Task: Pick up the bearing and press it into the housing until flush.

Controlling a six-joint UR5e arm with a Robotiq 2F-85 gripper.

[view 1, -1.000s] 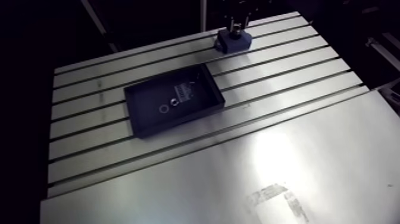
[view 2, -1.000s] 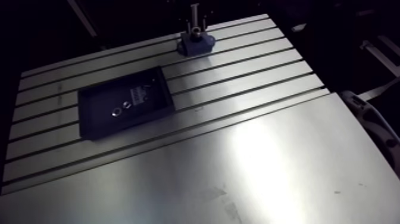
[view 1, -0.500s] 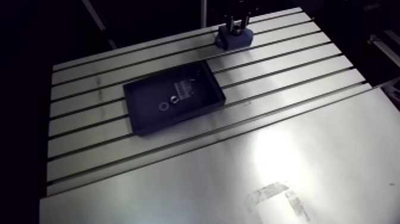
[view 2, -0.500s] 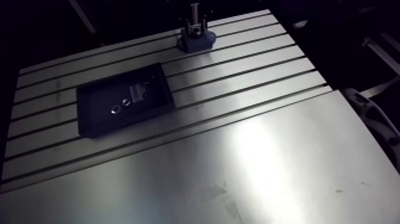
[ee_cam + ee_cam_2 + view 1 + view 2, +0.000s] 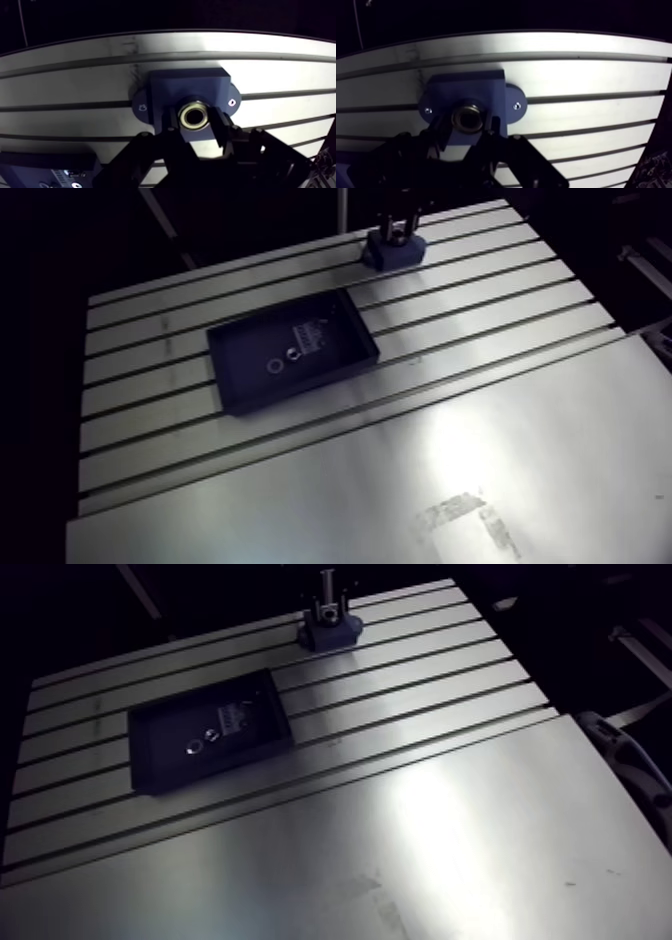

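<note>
the gripper (image 5: 196, 126) is open around the bearing (image 5: 195, 116), one finger standing clear on each side of its outer ring. the bearing sits at the mouth of the housing's bore; whether it is flush, i cannot tell. a fastener in each ear appears to pin the housing to the slotted table (image 5: 280, 75), so a push should not shift it. the black tray (image 5: 300, 394) lies well apart.

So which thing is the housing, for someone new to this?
On the slotted table, look past the black tray to the far edge. The housing is the only blue block, with two screwed ears and a metal bearing at its bore.
</note>
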